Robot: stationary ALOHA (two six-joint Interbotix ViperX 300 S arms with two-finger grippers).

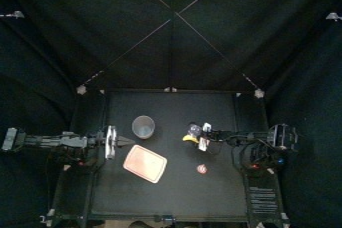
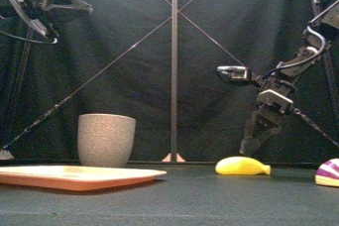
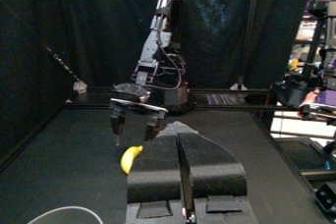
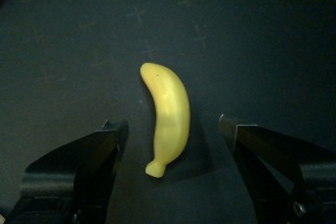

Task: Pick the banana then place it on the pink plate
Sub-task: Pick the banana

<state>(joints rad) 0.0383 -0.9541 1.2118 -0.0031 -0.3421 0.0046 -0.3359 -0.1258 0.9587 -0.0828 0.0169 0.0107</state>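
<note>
Banana (image 2: 243, 167) lay flat on the black table (image 2: 185, 195), right of the pink tray (image 2: 73, 176) and well apart from it, not on it. It was yellow with a darker tip and nothing touched it.

Right gripper (image 2: 252, 143) hung just above the banana, right of the tray, pointing down at it. In the right wrist view its jaws were spread wide, one on each side of the fruit, with table showing between each jaw and the peel. It gripped nothing. From the front there was a small gap between the fingertips and the banana's top.

Left gripper (image 3: 180, 140) was left of the tray and held high off the table. Its jaws were pressed together with nothing between them. The left arm (image 1: 54, 140) came in from the side, level with the tray's back edge.

The tray sat flat and bare, turned at an angle in the top view. A grey speckled cup (image 2: 106, 139) stood upright just behind the tray, apart from it. A small round striped toy (image 2: 328, 173) sat right of the tray, farther out than the banana in the front view, alone on the table.
</note>
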